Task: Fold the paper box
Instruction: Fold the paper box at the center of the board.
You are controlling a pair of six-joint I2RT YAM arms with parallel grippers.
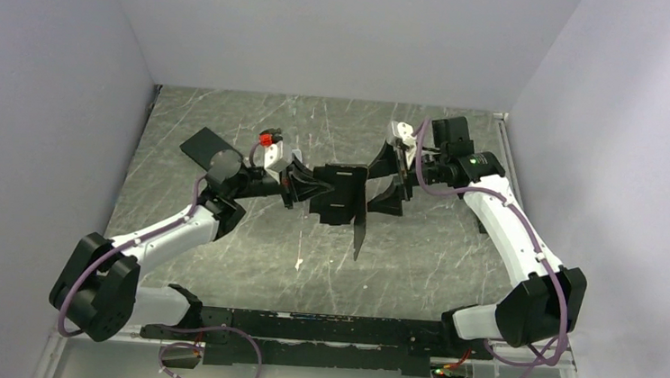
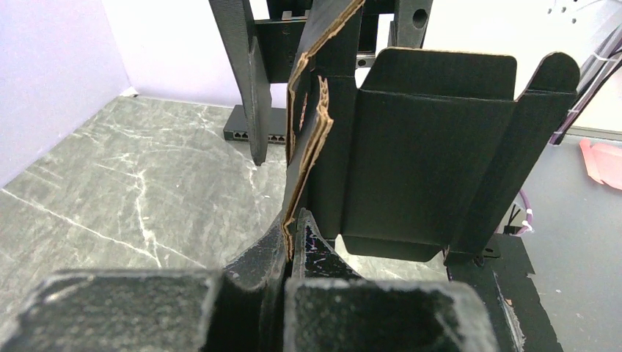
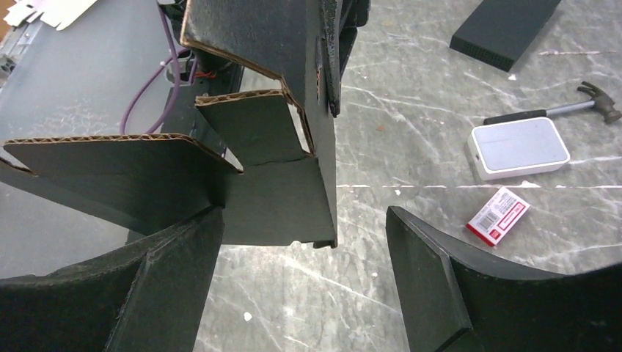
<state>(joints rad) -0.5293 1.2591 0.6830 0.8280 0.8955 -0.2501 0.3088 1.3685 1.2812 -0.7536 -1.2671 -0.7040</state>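
Note:
The paper box [image 1: 340,194], matte black cardboard with creased panels and flaps, hangs partly folded above the middle of the table. My left gripper [image 1: 298,186] is shut on its left side. In the left wrist view the fingertips [image 2: 308,231] pinch a doubled cardboard edge, and the box's panels [image 2: 429,161] rise beyond them. My right gripper [image 1: 392,183] stands open at the box's right side. In the right wrist view a box panel [image 3: 279,198] hangs between the wide-apart fingers [image 3: 418,271], close to the left one. A long flap [image 1: 360,232] points toward the front of the table.
A plain black slab [image 1: 208,147] [image 3: 506,26] lies at the back left. On the table lie a silver-grey case [image 3: 519,147], a small red and white box [image 3: 499,215] and a small hammer [image 3: 565,108]. White walls enclose three sides.

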